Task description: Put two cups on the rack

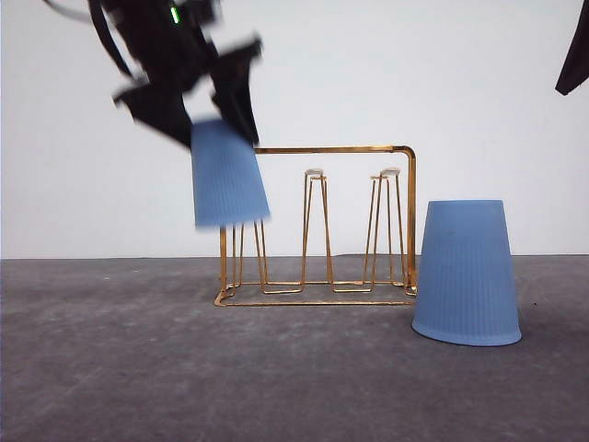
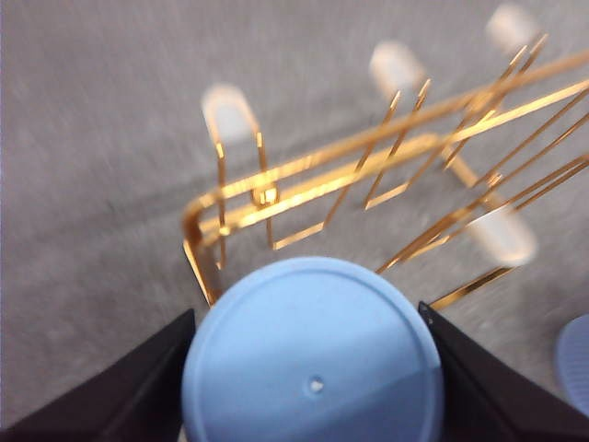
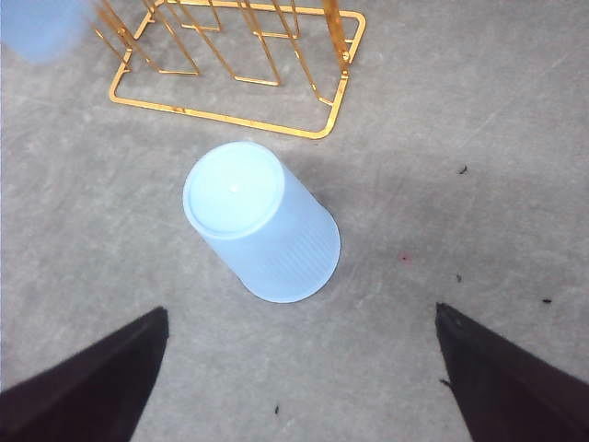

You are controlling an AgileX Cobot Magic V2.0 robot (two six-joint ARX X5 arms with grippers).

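One cup point(image 1: 227, 175) is clamped upside down in the left gripper point(image 1: 216, 120) over the rack's point(image 1: 317, 226) left end. The other cup point(image 1: 467, 273) is set mouth-down on the table point(image 1: 138, 368) beside the rack's right end, below the right gripper point(image 3: 299, 373), whose fingers are spread apart.

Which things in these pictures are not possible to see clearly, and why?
- Left end effector: motion blur in the front view; the held cup covers the leftmost peg of the rack.
- Right arm: cut by the front view's edge.
- Right end effector: only fingertips in view; the standing cup lies ahead.
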